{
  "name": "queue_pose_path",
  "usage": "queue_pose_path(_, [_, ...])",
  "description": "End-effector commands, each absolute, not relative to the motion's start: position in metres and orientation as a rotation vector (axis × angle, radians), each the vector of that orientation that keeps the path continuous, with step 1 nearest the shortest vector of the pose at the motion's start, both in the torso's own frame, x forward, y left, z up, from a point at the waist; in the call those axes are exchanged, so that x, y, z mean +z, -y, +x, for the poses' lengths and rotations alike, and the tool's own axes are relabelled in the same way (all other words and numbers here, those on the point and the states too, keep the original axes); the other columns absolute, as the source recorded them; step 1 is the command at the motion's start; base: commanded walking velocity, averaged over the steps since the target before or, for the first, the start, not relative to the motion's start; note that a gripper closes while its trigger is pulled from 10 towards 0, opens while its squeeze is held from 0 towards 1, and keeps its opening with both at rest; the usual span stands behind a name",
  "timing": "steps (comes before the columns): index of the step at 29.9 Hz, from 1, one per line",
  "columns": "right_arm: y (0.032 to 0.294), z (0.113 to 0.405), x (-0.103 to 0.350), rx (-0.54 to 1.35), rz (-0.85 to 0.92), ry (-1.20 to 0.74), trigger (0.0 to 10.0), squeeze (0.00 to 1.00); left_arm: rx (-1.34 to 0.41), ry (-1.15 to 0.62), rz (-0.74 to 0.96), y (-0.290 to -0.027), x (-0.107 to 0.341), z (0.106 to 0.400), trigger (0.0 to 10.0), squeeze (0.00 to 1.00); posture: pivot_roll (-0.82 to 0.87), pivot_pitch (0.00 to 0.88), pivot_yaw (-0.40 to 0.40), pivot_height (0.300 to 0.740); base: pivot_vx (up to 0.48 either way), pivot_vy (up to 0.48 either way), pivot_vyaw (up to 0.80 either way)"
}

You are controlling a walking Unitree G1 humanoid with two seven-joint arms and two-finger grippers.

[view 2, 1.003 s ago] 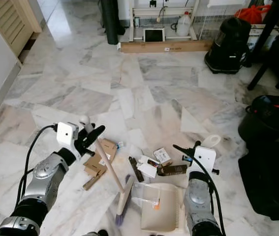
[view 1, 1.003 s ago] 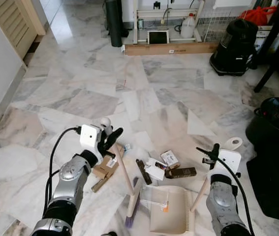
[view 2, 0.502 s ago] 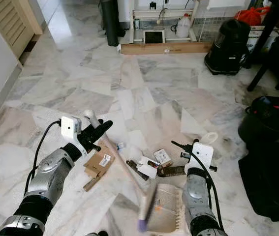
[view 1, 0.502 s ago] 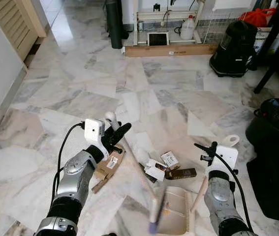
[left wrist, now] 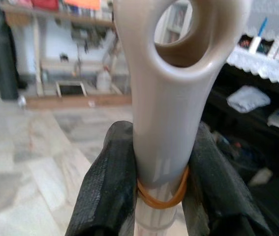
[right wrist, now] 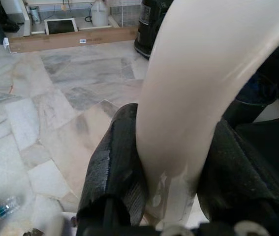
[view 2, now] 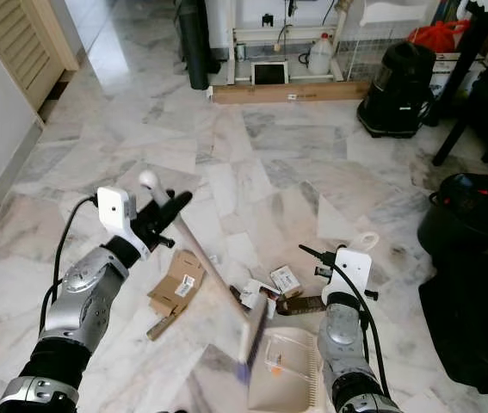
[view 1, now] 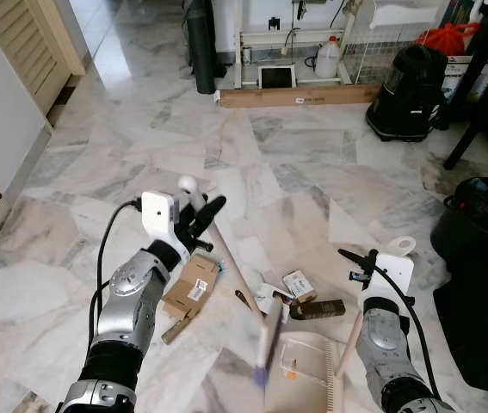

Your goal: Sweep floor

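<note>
The dustpan [view 1: 308,379] lies on the near floor [view 1: 312,163], its handle pinched by the right end effector [right wrist: 171,172]; the broom [view 1: 226,267], blurred, angles from the left end effector [left wrist: 154,162], which pinches its handle top, down beside the dustpan. Cardboard scraps [view 1: 190,288] and small boxes [view 1: 299,284] lie just beyond; their labels are illegible. Open marble extends far to a black vacuum [view 1: 411,82] and shelf [view 1: 291,60].

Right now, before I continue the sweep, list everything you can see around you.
Broom: one, beige handle, purple bristles, head beside the dustpan.
Dustpan: one, beige, on the floor ahead.
Cardboard scraps: a few, brown, left of the broom.
Small boxes and wrappers: several, white and brown, beyond the dustpan.
Vacuum cleaner: one, black, far right.
Black bin: one, right side.
Plank: one, brown, far end.
Jug: one, white, behind the plank.
Left end effector: shut on the broom handle.
Right end effector: shut on the dustpan handle.
</note>
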State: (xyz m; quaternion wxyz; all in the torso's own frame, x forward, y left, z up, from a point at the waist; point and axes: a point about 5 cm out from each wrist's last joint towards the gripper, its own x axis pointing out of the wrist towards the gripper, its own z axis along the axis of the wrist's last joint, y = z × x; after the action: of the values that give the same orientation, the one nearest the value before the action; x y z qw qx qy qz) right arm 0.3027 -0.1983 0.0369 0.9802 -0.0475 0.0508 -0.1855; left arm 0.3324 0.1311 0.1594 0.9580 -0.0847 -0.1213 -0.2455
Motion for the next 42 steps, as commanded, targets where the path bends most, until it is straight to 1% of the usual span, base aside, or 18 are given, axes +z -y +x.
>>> queue_pose_path(1, [0.193, 0.295, 0.023, -0.367, -0.059, -0.18, 10.0, 0.0, -0.485, 0.329, -0.152, -0.131, 0.174, 0.33, 10.0, 0.0, 0.09, 0.024, 0.08, 0.74, 0.0, 0.0, 0.0])
queue_pose_path(6, [0.193, 0.299, 0.028, -0.348, -0.049, -0.147, 10.0, 0.0, -0.455, 0.347, -0.138, -0.13, 0.177, 0.333, 10.0, 0.0, 0.07, 0.002, 0.081, 0.74, 0.0, 0.0, 0.0])
queue_pose_path(8, [0.194, 0.3, 0.031, -0.349, -0.04, -0.131, 10.0, 0.0, -0.425, 0.355, -0.131, -0.132, 0.177, 0.334, 10.0, 0.0, 0.06, 0.0, 0.08, 0.74, 0.0, 0.0, 0.0])
queue_pose_path(10, [0.197, 0.302, 0.037, -0.354, -0.042, -0.097, 10.0, 0.0, -0.371, 0.355, -0.087, -0.138, 0.173, 0.336, 10.0, 0.0, 0.05, 0.0, 0.077, 0.74, 0.0, 0.0, 0.0])
queue_pose_path(15, [0.199, 0.305, 0.045, -0.337, -0.038, -0.044, 10.0, 0.0, -0.35, 0.352, -0.084, -0.141, 0.169, 0.334, 10.0, 0.0, 0.05, 0.0, 0.067, 0.74, 0.0, 0.0, 0.0])
queue_pose_path(19, [0.202, 0.306, 0.054, -0.353, -0.047, 0.006, 10.0, 0.0, -0.298, 0.354, -0.064, -0.148, 0.164, 0.331, 10.0, 0.0, 0.04, 0.0, 0.058, 0.74, 0.0, 0.0, 0.0])
queue_pose_path(25, [0.194, 0.313, 0.068, -0.325, -0.025, 0.062, 10.0, 0.0, -0.218, 0.324, -0.012, -0.163, 0.148, 0.32, 10.0, 0.0, 0.02, 0.0, 0.054, 0.74, 0.0, 0.0, 0.0])
queue_pose_path(27, [0.19, 0.315, 0.071, -0.31, -0.017, 0.077, 10.0, 0.0, -0.216, 0.316, 0.001, -0.164, 0.144, 0.317, 10.0, 0.0, 0.03, 0.0, 0.048, 0.74, 0.0, 0.0, 0.0])
queue_pose_path(30, [0.181, 0.318, 0.078, -0.275, 0.006, 0.106, 10.0, 0.0, -0.215, 0.31, 0.051, -0.161, 0.139, 0.313, 10.0, 0.0, 0.04, 0.0, 0.031, 0.74, 0.0, 0.0, 0.0])
queue_pose_path(36, [0.175, 0.322, 0.091, -0.251, 0.031, 0.156, 10.0, 0.0, -0.184, 0.33, 0.047, -0.16, 0.141, 0.315, 10.0, 0.0, 0.06, 0.0, 0.019, 0.74, 0.0, 0.0, 0.0])
queue_pose_path(39, [0.174, 0.323, 0.095, -0.236, 0.037, 0.171, 10.0, 0.0, -0.188, 0.342, 0.065, -0.154, 0.143, 0.315, 10.0, 0.0, 0.06, 0.0, 0.016, 0.74, 0.0, 0.0, 0.0])
queue_pose_path(41, [0.173, 0.323, 0.096, -0.228, 0.031, 0.173, 10.0, 0.0, -0.206, 0.371, 0.112, -0.144, 0.148, 0.314, 10.0, 0.0, 0.06, 0.0, 0.014, 0.74, 0.0, 0.0, 0.0])
queue_pose_path(42, [0.175, 0.322, 0.097, -0.229, 0.031, 0.173, 10.0, 0.0, -0.244, 0.41, 0.102, -0.132, 0.157, 0.31, 10.0, 0.0, 0.06, 0.0, 0.017, 0.74, 0.0, 0.0, 0.0])
